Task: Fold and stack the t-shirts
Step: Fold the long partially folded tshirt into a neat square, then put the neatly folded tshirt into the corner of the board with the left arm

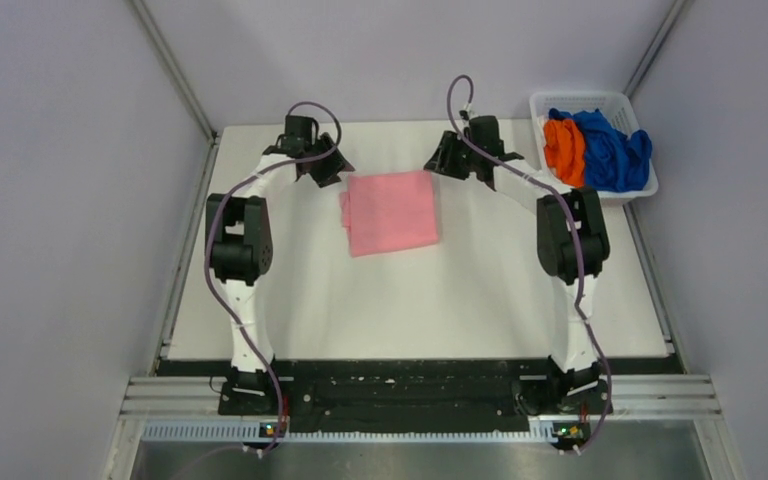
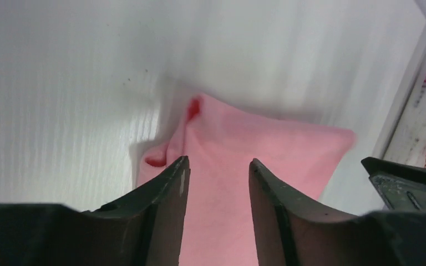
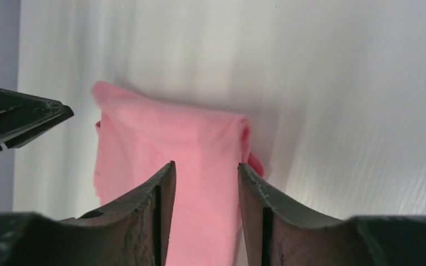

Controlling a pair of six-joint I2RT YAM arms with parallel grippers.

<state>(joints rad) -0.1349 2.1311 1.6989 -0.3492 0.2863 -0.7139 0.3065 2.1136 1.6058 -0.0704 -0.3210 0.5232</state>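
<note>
White tabletop (image 1: 410, 300) carries the folded light pink cloth t-shirt (image 1: 392, 211) near its far edge, with the left gripper (image 2: 219, 163) and right gripper (image 3: 205, 166) at its far corners, jaws parted and holding nothing, best lifted straight up so as not to drag the fold.

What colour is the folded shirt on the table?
The shirt is light pink, clearest in the top view.

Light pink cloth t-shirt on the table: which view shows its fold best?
Top external: the folded light pink cloth t-shirt lies whole, all edges visible. Each wrist view shows only one end of it, partly hidden behind that arm's jaws.
</note>
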